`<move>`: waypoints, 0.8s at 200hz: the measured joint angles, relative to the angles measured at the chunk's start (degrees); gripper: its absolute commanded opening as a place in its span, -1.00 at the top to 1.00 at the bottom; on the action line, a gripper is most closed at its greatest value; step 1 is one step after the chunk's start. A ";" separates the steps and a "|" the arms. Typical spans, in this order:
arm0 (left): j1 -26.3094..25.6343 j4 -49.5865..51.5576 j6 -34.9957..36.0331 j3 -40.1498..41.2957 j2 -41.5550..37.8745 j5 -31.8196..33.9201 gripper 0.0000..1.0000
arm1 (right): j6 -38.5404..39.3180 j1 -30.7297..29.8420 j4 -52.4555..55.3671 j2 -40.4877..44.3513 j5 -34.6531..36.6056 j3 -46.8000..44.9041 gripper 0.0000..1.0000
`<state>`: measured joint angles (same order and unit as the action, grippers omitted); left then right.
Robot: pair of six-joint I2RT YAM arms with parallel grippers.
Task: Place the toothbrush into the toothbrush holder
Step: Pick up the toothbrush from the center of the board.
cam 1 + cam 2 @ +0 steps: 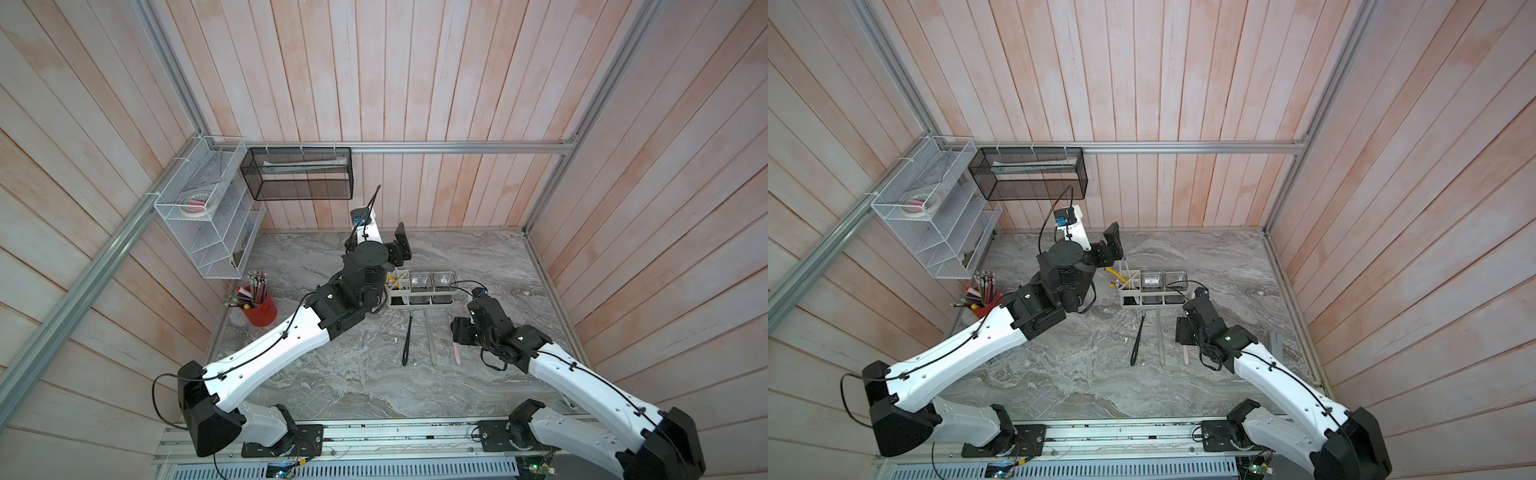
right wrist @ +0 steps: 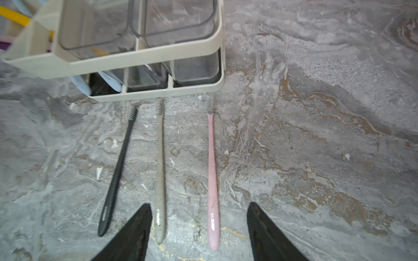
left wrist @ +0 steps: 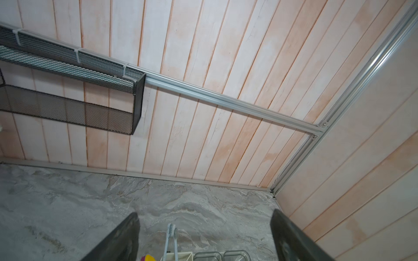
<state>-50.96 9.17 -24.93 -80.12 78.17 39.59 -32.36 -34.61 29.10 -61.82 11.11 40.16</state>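
Toothbrush next in line, by my reading, is the pink toothbrush [image 2: 212, 180]. It lies flat on the counter [image 2: 316, 158], bristles just short of the toothbrush holder [image 2: 144, 56] and handle end toward my right gripper [image 2: 199, 204]. That gripper hangs above it with jaws parted and nothing held. In the right wrist view the pink handle runs up between the jaws.

The grey toothbrush [image 2: 160, 169] lies alongside, its tail just beside one jaw in that view, and the black toothbrush [image 2: 117, 174] lies beyond it. I would shift slightly away from the grey one before descending, so the jaws take the pink handle alone. The handle is thin and flat on stone, so I would bring the jaw tips right down to the counter before closing. I expect it to skid or roll if one jaw arrives first. A pinch across its width, somewhat up from the tail, should keep it balanced.

Then I would lift it, tip it upright and aim for the divided section at the holder's end, where other brushes stand. My left gripper [image 3: 204, 212] hovers above that section, jaws wide and empty, with a white toothbrush [image 3: 171, 237] standing below. I would clear that arm away first.
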 measured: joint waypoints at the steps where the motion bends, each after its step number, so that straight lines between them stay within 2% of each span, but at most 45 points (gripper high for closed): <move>1: 0.00 0.31 -0.17 0.02 -0.11 0.00 -0.83 | 0.04 0.02 -0.02 -0.20 0.00 0.02 -0.33; 50: 0.00 17.16 -12.17 6.43 -7.06 -0.02 -0.84 | 2.51 0.24 -0.70 -9.86 -0.11 0.00 -0.03; 76: 0.00 22.86 -16.41 8.57 -8.26 -0.13 -0.89 | 3.52 0.28 -0.83 -12.90 -0.02 0.04 0.00; 129: 0.00 28.28 -21.88 13.99 -9.62 -0.85 -0.91 | 4.66 0.28 -2.10 -18.62 -0.24 0.17 0.15; 160: 0.00 28.65 -23.34 16.37 -10.97 -1.86 -0.91 | 5.11 0.28 -3.45 -21.05 -0.50 0.15 0.32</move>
<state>-50.96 37.82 -48.27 -63.75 67.20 37.74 -27.24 -34.33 25.65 -82.87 10.61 40.32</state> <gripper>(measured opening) 0.956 0.361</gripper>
